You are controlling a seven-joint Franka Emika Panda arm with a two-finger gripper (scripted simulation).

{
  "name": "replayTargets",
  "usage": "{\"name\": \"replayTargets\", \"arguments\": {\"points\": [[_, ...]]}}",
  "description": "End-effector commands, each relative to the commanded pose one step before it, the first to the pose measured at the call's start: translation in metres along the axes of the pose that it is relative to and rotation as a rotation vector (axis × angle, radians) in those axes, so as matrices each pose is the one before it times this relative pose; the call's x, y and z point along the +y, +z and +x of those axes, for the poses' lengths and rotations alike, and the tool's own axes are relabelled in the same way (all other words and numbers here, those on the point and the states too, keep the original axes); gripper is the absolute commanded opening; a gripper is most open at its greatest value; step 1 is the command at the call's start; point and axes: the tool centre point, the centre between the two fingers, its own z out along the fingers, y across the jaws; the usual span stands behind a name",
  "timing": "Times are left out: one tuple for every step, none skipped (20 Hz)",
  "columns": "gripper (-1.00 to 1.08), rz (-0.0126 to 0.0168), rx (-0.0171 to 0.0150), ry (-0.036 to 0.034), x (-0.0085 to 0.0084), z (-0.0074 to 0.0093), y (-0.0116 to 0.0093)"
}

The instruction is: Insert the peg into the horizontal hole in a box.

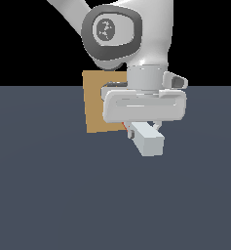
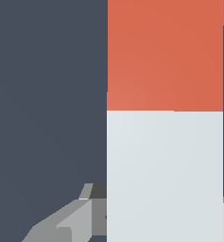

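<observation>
The tan box stands on the dark floor, its right part covered by my hand. Its hole is hidden behind the hand. My gripper is shut on the peg and holds it level above the floor in front of the box. The peg's pale grey-white end points toward the exterior camera. A sliver of its orange-red end shows against the box face. In the wrist view the peg fills the right half of the frame, its orange-red end away from the fingers.
The dark grey-blue floor spreads all around the box. The arm's white wrist and links rise above the gripper and cover the box's upper right corner.
</observation>
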Motion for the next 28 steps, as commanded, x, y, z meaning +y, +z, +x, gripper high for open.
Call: {"name": "replayTargets", "arguments": {"points": [[-1.0, -0.00444, -0.00151, -0.0558, -0.00208, 0.02174, -0.01102], [-1.0, -0.00002, 0.00006, -0.01659, -0.00087, 0.00682, -0.0025], [-1.0, -0.00001, 0.00005, -0.01427, -0.00075, 0.00588, -0.00215], [-1.0, -0.00001, 0.00005, -0.01196, -0.00063, 0.00493, -0.0018], [-1.0, 0.0, 0.00006, -0.00969, -0.00051, 0.004, -0.00147], [-1.0, 0.0, 0.00007, -0.00742, -0.00041, 0.00307, -0.00113], [-1.0, 0.0, 0.00009, -0.00517, -0.0003, 0.00215, -0.0008], [-1.0, 0.00001, 0.00012, -0.00297, -0.0002, 0.00127, -0.00048], [-1.0, 0.00001, 0.00014, -0.00068, -0.0001, 0.00032, -0.00016], [-1.0, 0.00001, 0.00018, 0.00145, 0.00001, -0.00053, 0.00017], [-1.0, 0.00001, 0.00019, 0.00365, 0.00011, -0.00142, 0.00048], [-1.0, 0.00001, 0.00019, 0.00507, 0.00017, -0.00202, 0.00069], [-1.0, 0.0, 0.0001, 0.00331, 0.00012, -0.00133, 0.00046], [-1.0, 0.0, 0.00003, 0.00109, 0.00005, -0.00042, 0.00016], [-1.0, 0.0, 0.0, 0.0, 0.0, 0.0, 0.0], [-1.0, 0.0, 0.0, 0.0, 0.0, 0.0, 0.0], [-1.0, 0.0, 0.0, 0.0, 0.0, 0.0, 0.0], [-1.0, 0.00527, 0.00061, -0.00003, -0.00173, -0.00002, 0.00278], [-1.0, -0.00204, -0.00024, -0.00029, 0.00077, -0.00002, -0.0011], [-1.0, -0.00522, -0.00061, -0.00074, 0.0019, -0.00005, -0.00285], [-1.0, -0.00204, -0.00024, -0.00029, 0.00077, -0.00002, -0.0011], [-1.0, 0.0, 0.0, 0.0, 0.0, 0.0, 0.0], [-1.0, 0.0, 0.0, 0.0, 0.0, 0.0, 0.0], [-1.0, 0.0, 0.0, 0.0, 0.0, 0.0, 0.0], [-1.0, 0.00527, 0.00079, 0.00008, -0.00169, 0.00019, 0.00288], [-1.0, 0.0, 0.0, 0.0, -0.00001, 0.00043, 0.0], [-1.0, 0.0, 0.0, 0.0, -0.00004, 0.00131, 0.00001], [-1.0, 0.0, 0.0, 0.0, -0.00006, 0.00218, 0.00001]]}}
